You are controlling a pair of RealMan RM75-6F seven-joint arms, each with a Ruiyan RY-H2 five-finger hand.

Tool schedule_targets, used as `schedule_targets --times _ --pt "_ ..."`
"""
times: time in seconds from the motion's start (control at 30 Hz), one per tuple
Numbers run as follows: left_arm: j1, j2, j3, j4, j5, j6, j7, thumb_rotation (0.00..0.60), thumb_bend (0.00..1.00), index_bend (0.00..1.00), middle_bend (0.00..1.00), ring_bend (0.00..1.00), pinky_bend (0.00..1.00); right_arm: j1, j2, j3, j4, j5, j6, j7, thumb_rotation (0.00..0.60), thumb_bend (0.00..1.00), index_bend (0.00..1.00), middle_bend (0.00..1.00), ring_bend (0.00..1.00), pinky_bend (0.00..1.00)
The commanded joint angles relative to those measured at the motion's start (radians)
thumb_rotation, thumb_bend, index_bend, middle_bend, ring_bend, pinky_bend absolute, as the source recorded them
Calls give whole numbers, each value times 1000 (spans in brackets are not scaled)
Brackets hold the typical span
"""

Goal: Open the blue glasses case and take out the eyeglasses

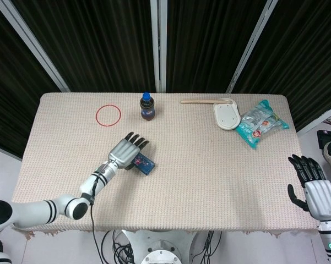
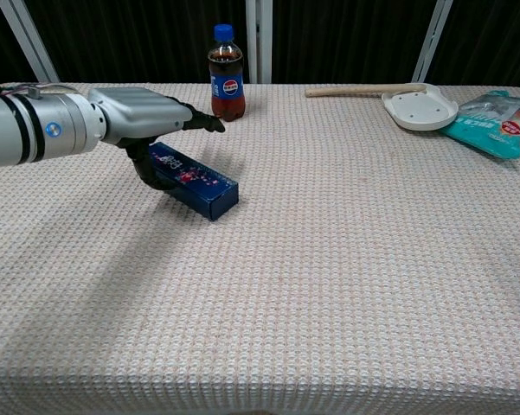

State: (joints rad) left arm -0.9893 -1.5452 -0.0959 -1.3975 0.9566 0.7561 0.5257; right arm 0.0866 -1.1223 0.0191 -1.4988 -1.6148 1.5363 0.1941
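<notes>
- The beige woven-cloth table (image 1: pixel 220 181) is seen from above in the head view and from the front in the chest view, with dark curtains behind it
- The left silver-and-black robot hand (image 1: pixel 126 153) is laid over the near end of the long blue rectangular glasses case (image 2: pixel 195 180); in the chest view the thumb is hooked under the case's near side while the other fingers reach out flat above it, so the case is judged to be grasped, though loosely
- The right silver-and-black robot hand (image 1: pixel 314 187) hangs off the table's right edge, fingers spread and nothing in it, well apart from the case
- The blue case lies left of the table's middle, closed, its underside flat on the cloth in the chest view and its lid not yet lifted
- The step in hand is judged to be the securing and steadying of the case, the first part of the task; the eyeglasses are not visible and are presumably inside
- The next move calls for the case to be held firm, and for the lid's seam to be found and prised up, most likely with the free right hand brought across
- Well behind the case stand a small dark cola bottle with a blue cap (image 1: pixel 147 106) and a thin red ring (image 1: pixel 108 115); at the far right lie a white long-handled brush (image 1: pixel 226 114) and a teal plastic snack bag (image 1: pixel 260 122)
</notes>
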Motion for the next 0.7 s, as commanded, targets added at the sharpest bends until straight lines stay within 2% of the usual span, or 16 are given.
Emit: schedule_targets --times 0.03,0.23,0.5,0.7 --pt "-8 10 -7 -18 -2 -14 -14 600 255 17 59 0 0 1 1 0 -2 -1 -2 -3 600 484 0 76 0 0" --pt "-13 19 4 -33 39 -7 -20 600 254 70 67 0 0 1 0 1 -2 5 -8 -2 600 484 0 76 0 0" --pt "-21 26 22 -23 -1 -17 13 600 256 130 85 0 0 -3 -1 -1 5 8 -7 5 600 484 0 76 0 0" --pt "-33 42 25 -37 -31 -36 13 600 318 185 94 0 0 -3 -6 -1 9 7 -9 7 600 484 0 75 0 0"
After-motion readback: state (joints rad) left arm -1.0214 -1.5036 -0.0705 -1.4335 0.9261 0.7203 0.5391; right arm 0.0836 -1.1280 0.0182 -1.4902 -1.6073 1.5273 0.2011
